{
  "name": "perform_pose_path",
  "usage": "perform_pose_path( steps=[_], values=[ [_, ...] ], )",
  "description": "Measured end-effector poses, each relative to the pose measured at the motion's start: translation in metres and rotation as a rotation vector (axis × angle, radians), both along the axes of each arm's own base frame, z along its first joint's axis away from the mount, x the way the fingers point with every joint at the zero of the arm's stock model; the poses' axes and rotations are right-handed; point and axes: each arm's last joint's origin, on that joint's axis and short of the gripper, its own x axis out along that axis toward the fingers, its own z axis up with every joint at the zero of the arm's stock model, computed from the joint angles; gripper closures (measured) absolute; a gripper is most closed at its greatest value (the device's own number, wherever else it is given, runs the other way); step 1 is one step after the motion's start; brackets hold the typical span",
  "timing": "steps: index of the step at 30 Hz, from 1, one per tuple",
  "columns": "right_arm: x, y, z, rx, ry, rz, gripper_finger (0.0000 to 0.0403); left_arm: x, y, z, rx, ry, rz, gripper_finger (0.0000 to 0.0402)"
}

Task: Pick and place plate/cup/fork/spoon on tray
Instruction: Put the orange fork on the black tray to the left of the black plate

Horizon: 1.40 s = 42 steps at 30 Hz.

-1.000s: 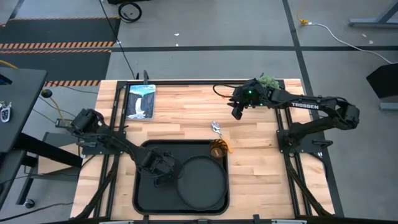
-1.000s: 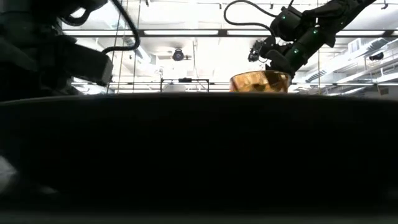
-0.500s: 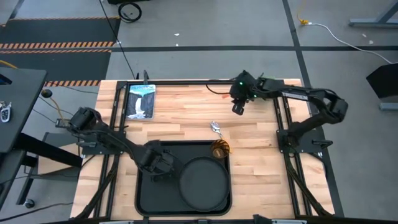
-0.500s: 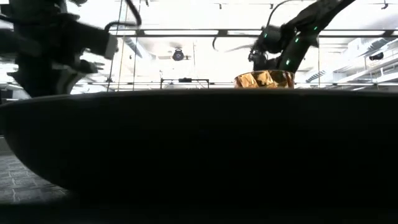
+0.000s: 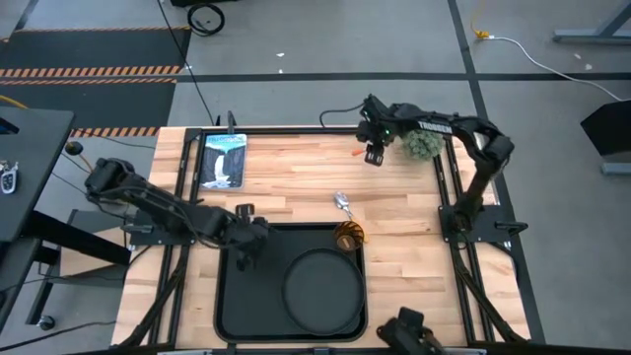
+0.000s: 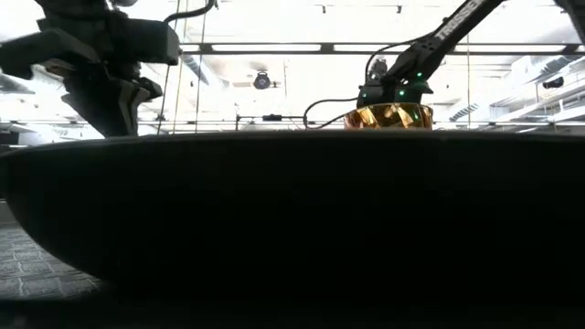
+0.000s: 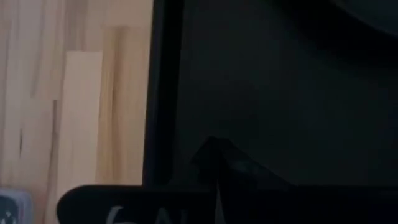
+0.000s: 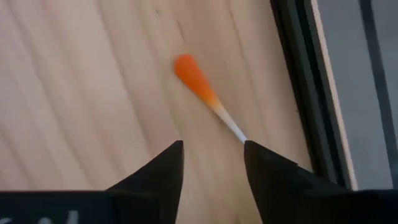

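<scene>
The black tray (image 5: 232, 316) lies at the table's near middle, and the round black plate (image 5: 320, 293) rests in its right half. The amber cup (image 5: 347, 237) stands at the tray's far right corner and also shows in the low view (image 6: 388, 117). The spoon's shiny bowl (image 5: 342, 202) lies on the table just beyond the cup. The fork (image 8: 198, 79) lies on the wood near the far edge. My right gripper (image 8: 211, 152) is open just above it, and its fingers hide the fork's head. My left gripper (image 5: 245, 253) is shut and empty over the tray's far left corner.
A picture card (image 5: 222, 160) lies at the far left corner. A green fuzzy clump (image 5: 422, 145) sits by the right arm at the far right. The table's dark far rail (image 8: 298, 93) runs close beside the fork. A dark object (image 5: 414, 330) shows at the near edge.
My right gripper has gone toward the table's far edge and now stands over the fork. My left gripper has drawn back from beside the plate toward the tray's far left corner. The plate stays in the tray.
</scene>
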Motion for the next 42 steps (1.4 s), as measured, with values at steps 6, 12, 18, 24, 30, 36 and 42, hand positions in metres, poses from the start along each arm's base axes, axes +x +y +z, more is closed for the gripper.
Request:
perform_pose_path(
  steps=[6, 12, 18, 24, 30, 36, 42],
  values=[
    [0.002, -0.022, -0.01, 0.047, 0.117, 0.072, 0.0207, -0.01, 0.025, -0.003, -0.027, -0.052, -0.005, 0.0397],
    [0.007, -0.032, -0.027, 0.076, 0.256, 0.157, 0.0213, -0.017, 0.047, -0.005, -0.078, -0.111, 0.0, 0.0397],
    [0.01, -0.042, -0.037, 0.052, 0.288, 0.183, 0.0222, -0.025, 0.063, -0.002, -0.126, -0.148, 0.006, 0.0397],
    [0.007, -0.048, -0.044, 0.053, 0.309, 0.221, 0.0244, -0.029, 0.07, 0.005, -0.164, -0.191, 0.011, 0.0397],
    [0.009, -0.049, -0.047, 0.056, 0.286, 0.293, 0.028, -0.026, 0.067, 0.008, -0.214, -0.238, 0.03, 0.0397],
    [0.01, -0.048, -0.048, 0.072, 0.261, 0.378, 0.0345, -0.027, 0.061, 0.008, -0.27, -0.239, 0.091, 0.0388],
    [0.009, -0.047, -0.047, 0.078, 0.256, 0.385, 0.0392, -0.027, 0.053, 0.009, -0.309, -0.237, 0.108, 0.0371]
  ],
)
